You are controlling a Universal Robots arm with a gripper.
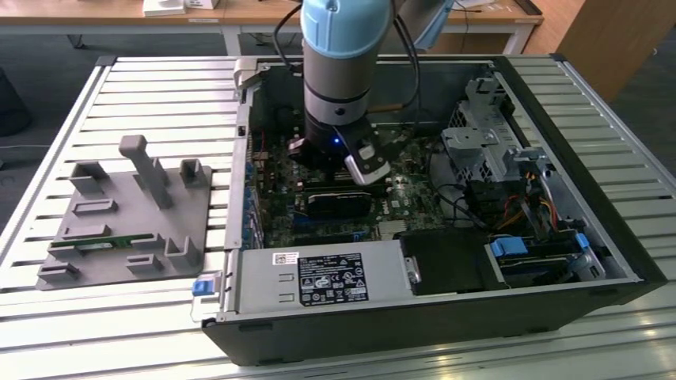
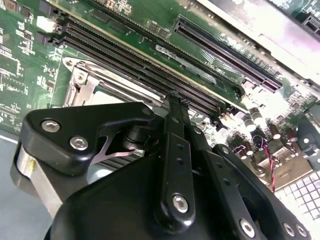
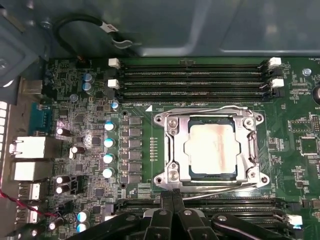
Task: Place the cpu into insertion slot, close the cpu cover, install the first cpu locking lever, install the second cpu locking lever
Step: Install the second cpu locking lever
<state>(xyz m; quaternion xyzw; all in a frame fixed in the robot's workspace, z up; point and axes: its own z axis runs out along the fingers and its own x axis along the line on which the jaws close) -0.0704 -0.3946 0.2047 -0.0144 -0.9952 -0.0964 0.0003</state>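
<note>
In the first wrist view the cpu, a dull silver square, lies in the insertion slot on the green board. The silver cpu cover lies flat around it, its window framing the chip. One thin wire lever runs along the socket's edge by the memory slots. Another lever runs along the opposite edge. My gripper is shut, its black fingertips pressed together at the end of that second lever. The second wrist view shows the shut gripper beside a corner of the cover.
Long black memory slots flank the socket on two sides. Capacitors and rear ports stand beside it. My arm reaches down into the open case, between the drive cage and case wall. A grey fixture sits on the slatted table.
</note>
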